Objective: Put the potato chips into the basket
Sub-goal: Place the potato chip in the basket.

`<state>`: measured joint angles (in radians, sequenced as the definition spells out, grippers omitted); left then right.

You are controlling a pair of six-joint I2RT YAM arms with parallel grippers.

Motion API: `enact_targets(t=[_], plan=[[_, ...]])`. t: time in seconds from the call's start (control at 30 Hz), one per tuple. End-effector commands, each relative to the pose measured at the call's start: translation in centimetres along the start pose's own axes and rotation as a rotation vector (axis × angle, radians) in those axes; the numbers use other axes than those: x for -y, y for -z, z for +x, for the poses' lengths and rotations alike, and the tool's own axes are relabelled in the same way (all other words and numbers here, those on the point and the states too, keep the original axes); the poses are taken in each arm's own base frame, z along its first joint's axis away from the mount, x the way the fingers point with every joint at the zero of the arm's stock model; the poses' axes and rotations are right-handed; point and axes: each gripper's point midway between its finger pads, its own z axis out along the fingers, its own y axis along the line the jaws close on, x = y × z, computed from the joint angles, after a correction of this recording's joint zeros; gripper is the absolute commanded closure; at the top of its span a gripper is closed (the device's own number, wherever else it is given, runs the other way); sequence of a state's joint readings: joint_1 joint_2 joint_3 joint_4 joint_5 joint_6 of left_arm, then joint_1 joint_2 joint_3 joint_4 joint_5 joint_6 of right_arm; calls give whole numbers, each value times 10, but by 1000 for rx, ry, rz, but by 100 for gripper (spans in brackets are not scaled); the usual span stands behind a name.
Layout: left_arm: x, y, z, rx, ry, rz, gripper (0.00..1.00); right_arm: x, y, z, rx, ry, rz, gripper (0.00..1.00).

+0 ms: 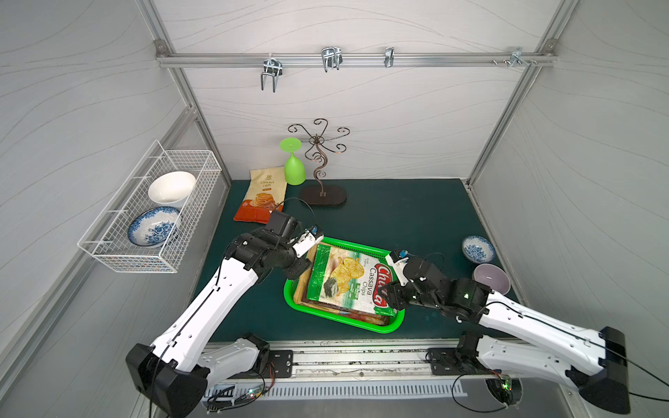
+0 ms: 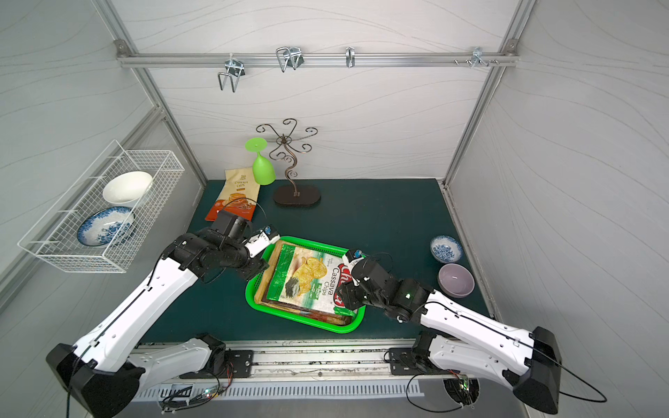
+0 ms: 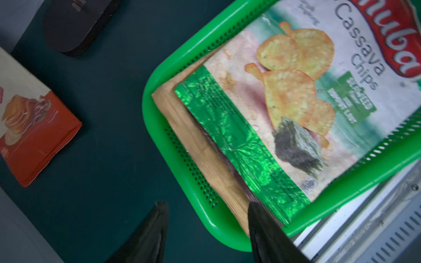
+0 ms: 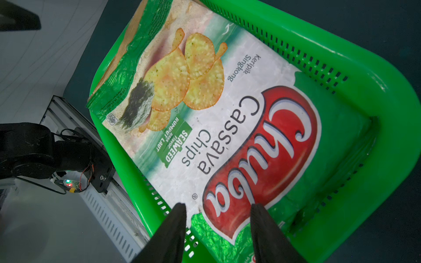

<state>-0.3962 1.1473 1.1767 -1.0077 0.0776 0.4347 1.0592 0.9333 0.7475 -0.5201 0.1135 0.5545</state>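
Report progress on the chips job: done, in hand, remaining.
Done: a stack of bags lies in the green basket, the Chuba bag on top. In hand: nothing; the left gripper and right gripper stand open at the basket's ends. Left: the cream-orange Cassava bag, on the mat outside it.
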Motion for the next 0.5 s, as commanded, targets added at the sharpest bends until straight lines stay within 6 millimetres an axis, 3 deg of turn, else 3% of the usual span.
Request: enact_targets(t=[0.0,0.37,0.47], plan=[[-44,-2,-21,83,188,-108,41,-4,4,-13,50,18,-3,50],[-136,-55,12,159,736,-238,41,1,-5,-2,34,-12,0,50],[-153,-69,20,199,861,-239,41,2,-6,2,28,-17,1,50]])
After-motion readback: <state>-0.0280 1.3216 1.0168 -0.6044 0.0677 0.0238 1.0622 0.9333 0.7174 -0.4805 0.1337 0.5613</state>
